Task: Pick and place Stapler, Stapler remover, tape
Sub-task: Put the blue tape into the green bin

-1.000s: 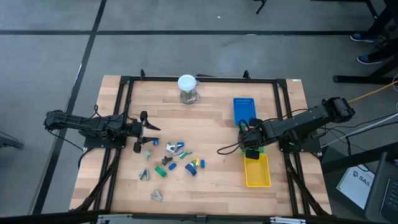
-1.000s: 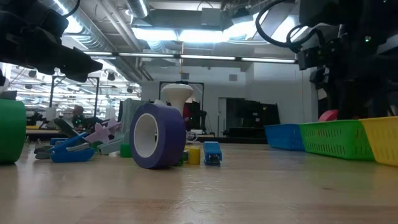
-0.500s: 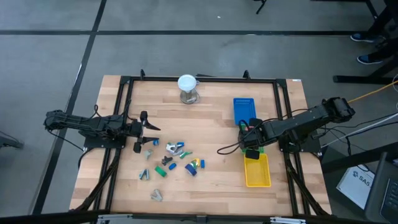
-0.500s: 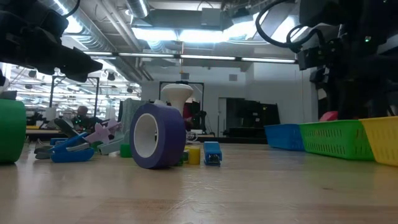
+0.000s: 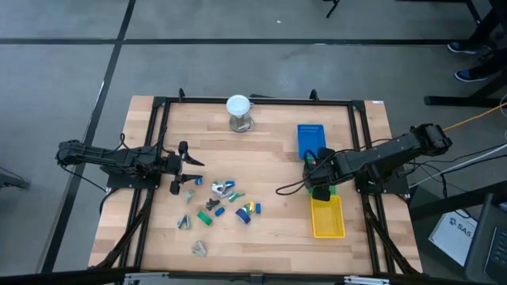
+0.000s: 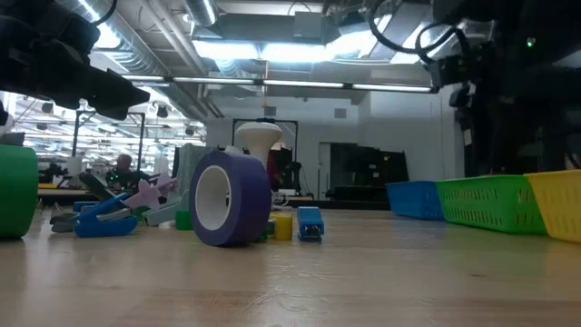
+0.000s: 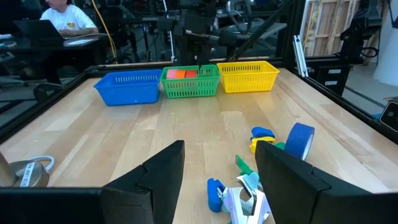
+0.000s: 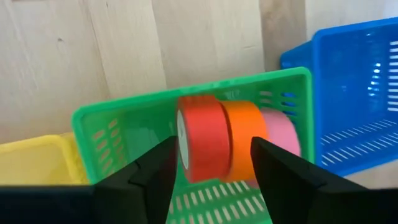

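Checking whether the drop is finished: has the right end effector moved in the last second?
Yes. The right end effector rose slightly above the green basket, fingers open.

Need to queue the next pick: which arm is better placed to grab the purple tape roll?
Left, probably. The left hand hovers open beside the clutter holding the purple tape roll; the right hand is across the table over the green basket.

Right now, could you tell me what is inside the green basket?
Three tape rolls, red, orange and pink, stand on edge side by side in the green basket. The right gripper, open, hovers above and hides the basket's near floor.
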### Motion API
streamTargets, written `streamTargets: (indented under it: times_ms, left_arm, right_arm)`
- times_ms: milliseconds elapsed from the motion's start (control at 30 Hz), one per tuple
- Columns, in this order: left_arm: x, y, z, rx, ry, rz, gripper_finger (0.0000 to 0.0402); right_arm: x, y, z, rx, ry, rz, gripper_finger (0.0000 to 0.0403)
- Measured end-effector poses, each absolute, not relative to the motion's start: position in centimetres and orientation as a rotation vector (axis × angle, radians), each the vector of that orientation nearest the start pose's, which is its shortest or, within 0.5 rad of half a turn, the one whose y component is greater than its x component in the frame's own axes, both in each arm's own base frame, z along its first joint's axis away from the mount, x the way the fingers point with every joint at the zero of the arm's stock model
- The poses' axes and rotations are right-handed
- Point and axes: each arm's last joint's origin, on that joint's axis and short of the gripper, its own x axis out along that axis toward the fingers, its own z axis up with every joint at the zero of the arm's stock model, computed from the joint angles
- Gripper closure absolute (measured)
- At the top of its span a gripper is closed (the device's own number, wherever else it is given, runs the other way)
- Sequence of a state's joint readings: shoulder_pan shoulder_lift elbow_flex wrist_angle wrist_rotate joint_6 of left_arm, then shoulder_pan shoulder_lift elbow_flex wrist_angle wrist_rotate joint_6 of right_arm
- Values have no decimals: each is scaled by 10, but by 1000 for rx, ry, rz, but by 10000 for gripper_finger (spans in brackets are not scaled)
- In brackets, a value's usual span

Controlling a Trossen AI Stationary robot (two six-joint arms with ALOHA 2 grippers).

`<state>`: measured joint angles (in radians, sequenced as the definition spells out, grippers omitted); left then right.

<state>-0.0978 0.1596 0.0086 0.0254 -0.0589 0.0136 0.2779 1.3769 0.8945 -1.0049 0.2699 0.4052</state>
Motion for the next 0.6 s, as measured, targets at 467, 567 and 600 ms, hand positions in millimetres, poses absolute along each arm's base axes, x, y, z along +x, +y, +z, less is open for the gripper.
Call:
streamTargets:
  times_ms: [467,567,600]
  left_arm:
    - [106,-9,156,24,124,-40,205]
    - [106,-9,156,24,125,-40,205]
    - [106,-9,156,24,125,-40,205]
  right_arm:
    - [227,59,236,9,1314,-301,236]
    - [229,62,237,44,1281,-309,237]
    - [230,63,237,54,1265,-307,237]
